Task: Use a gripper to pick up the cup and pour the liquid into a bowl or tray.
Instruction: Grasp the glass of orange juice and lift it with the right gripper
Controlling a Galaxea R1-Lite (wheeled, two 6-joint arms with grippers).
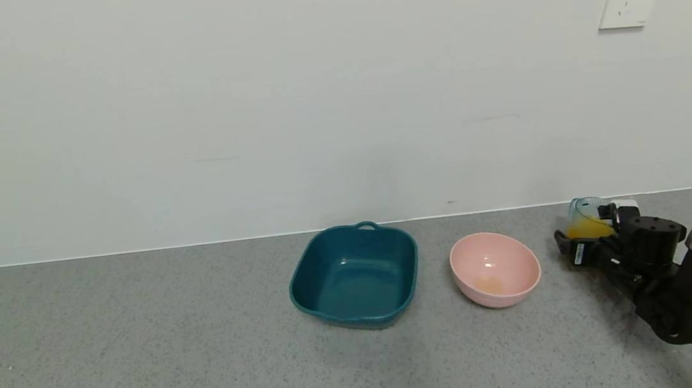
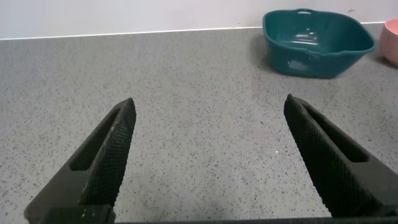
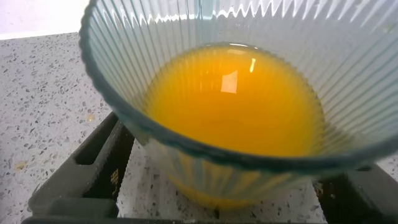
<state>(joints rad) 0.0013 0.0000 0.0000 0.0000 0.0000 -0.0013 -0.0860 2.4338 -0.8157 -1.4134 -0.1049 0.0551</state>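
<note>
One cup, about half full of orange liquid, sits between the jaws of your right tool at the far right of the worktop. In the right wrist view the ribbed wall fills the gap between both fingers, but the tool is still open around the cup, low on its body; the base is not lifted off the worktop yet.

Pink bowl lies at roughly 9 o'clock from the cup, near but not touching, with a faint orange smear at its bottom. Teal tray is further along at 9 o'clock, beside the bowl.

Left tool hovers over bare worktop with its jaws spread wide, holding nothing.

Risks from here, as judgement:
- Tapered, ribbed plastic wall: a light squeeze may let the cup slip down or rotate; a hard squeeze may flex the wall and push liquid over the rim.
- Cup already looks tilted in the head view, so a jerky traverse could slosh liquid onto the worktop short of the bowl.
- Tip before the lip is over the bowl's rim and you spill between the two.
- Low approach could knock the bowl towards the tray.
</note>
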